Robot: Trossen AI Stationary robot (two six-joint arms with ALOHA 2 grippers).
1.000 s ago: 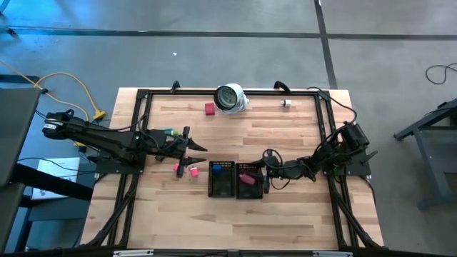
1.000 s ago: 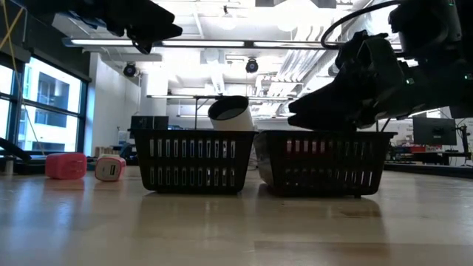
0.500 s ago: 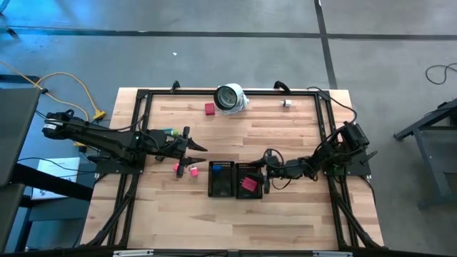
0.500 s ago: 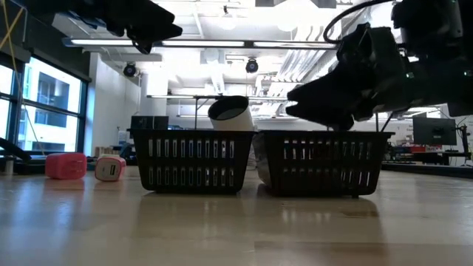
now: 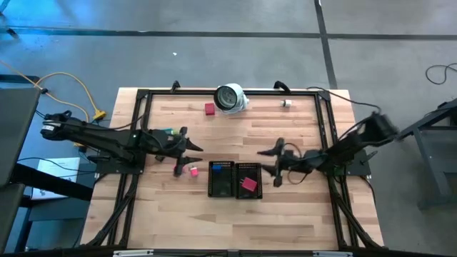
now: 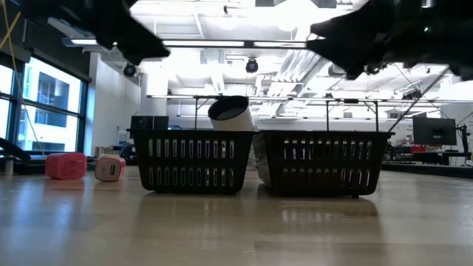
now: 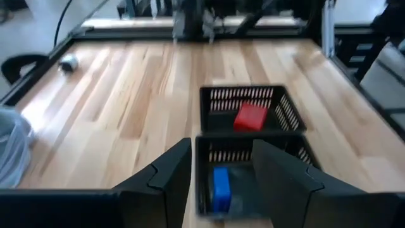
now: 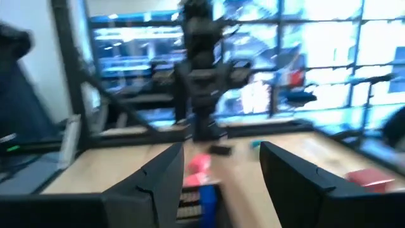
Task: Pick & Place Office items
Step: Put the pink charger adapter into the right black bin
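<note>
- Trays (image 5: 235, 179) hold two items: blue piece (image 5: 219, 168), red piece (image 5: 248, 184).
- Pink pieces (image 5: 193, 171), red block (image 5: 209, 109), white piece (image 5: 285, 103) remain on surface (image 5: 285, 207).
- Left gripper (image 5: 187, 143) and right gripper (image 5: 275, 163): open, empty.

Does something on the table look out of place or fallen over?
Yes. The round white-and-grey object lies tipped on its side at the table's far edge. Otherwise nothing odd: the two trays stand straight, side by side.
</note>
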